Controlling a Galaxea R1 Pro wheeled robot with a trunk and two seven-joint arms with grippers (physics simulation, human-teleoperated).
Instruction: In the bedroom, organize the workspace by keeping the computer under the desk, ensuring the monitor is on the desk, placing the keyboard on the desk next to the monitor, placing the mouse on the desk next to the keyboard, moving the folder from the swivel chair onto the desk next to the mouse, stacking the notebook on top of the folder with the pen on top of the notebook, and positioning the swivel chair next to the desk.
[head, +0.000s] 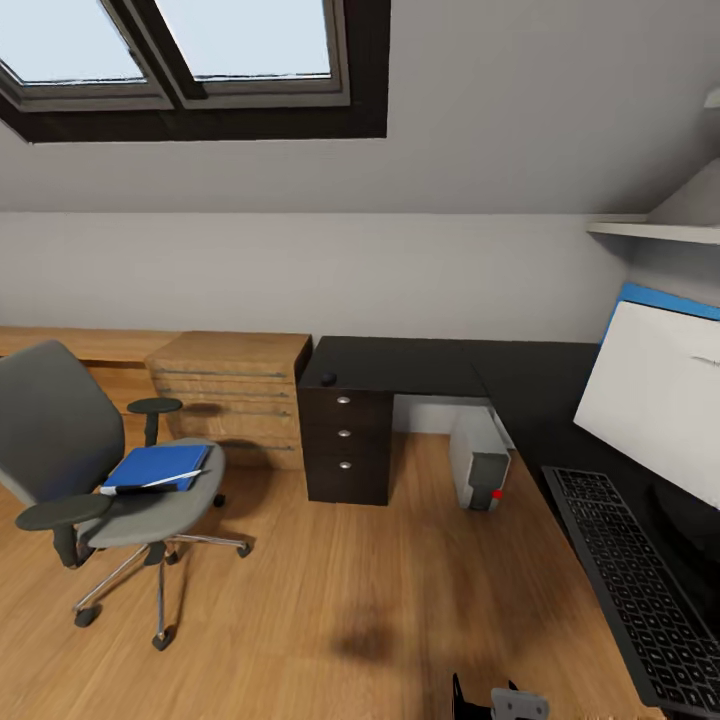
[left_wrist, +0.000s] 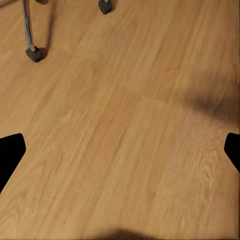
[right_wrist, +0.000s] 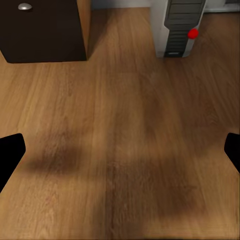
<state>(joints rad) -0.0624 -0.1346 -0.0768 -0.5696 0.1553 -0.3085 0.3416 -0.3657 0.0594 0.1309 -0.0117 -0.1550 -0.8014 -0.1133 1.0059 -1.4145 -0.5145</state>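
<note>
Folder (head: 158, 467) on swivel chair (head: 60, 440)

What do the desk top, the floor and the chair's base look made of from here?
Desk: glossy black top, likely laminate or lacquer, judging by its faint sheen. Floor: warm wood planks with visible grain, satin finish. Swivel chair: base looks like polished chrome metal from its bright spokes, with black castors; the seat reads as grey fabric, though that is uncertain.

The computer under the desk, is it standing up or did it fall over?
Standing up. The computer sits upright on the wood floor beneath the black desk, its grey front panel and red dot facing out.
</note>
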